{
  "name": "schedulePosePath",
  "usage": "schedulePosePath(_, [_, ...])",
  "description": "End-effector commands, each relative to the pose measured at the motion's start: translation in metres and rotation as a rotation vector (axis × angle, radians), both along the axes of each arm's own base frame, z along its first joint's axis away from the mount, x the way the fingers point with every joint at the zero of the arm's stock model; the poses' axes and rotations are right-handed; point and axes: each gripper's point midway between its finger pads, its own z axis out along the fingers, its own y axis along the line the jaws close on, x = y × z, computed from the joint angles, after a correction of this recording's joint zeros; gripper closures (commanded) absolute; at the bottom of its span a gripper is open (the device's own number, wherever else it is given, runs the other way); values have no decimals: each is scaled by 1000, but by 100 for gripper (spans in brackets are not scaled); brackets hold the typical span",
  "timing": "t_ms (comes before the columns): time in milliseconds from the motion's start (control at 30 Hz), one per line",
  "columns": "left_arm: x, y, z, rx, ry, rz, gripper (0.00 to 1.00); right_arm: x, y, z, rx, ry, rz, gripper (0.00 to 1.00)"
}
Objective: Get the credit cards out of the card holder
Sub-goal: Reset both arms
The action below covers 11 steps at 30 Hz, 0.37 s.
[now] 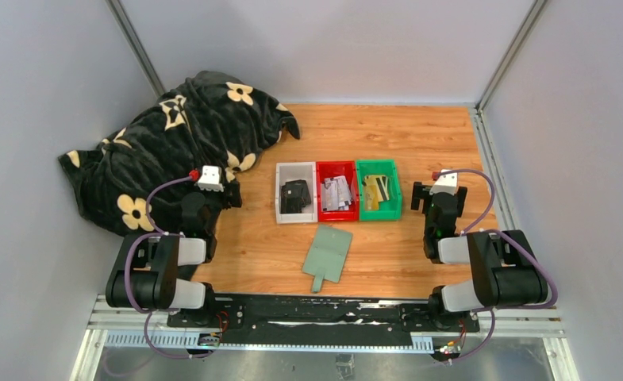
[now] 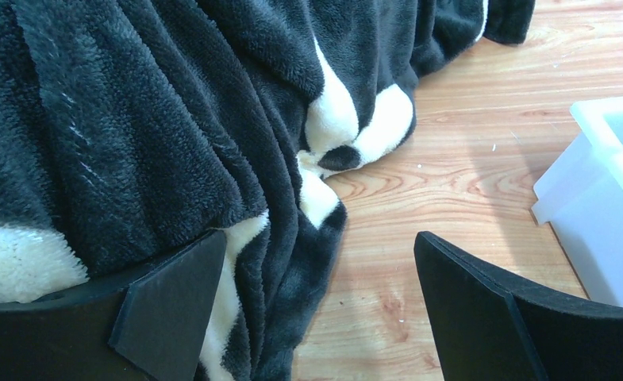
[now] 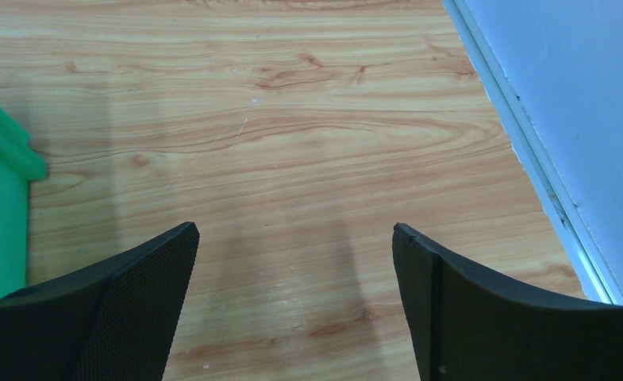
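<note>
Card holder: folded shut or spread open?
Folded, apparently: card holder lies flat, plain outer face up, no slots showing, tab free at its near end.

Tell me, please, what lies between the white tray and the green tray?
The red tray sits there, side by side with both, seen in the top view.

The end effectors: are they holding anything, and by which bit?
Nothing is held. The left end effector and right end effector are both open and empty.

Blanket (image 1: 173,151) crowds left side — trays (image 1: 336,163) stand just beyond card holder (image 1: 328,254).
</note>
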Motion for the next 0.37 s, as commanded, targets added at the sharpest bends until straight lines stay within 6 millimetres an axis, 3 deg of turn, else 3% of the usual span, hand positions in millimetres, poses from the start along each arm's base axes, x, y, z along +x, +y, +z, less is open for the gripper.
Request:
schedulePosePath(0, [2, 8, 3, 4, -9, 41, 0, 4, 2, 2, -2, -5, 23, 4])
schedulePosePath(333, [3, 5, 2, 14, -3, 31, 0, 4, 1, 2, -3, -5, 22, 4])
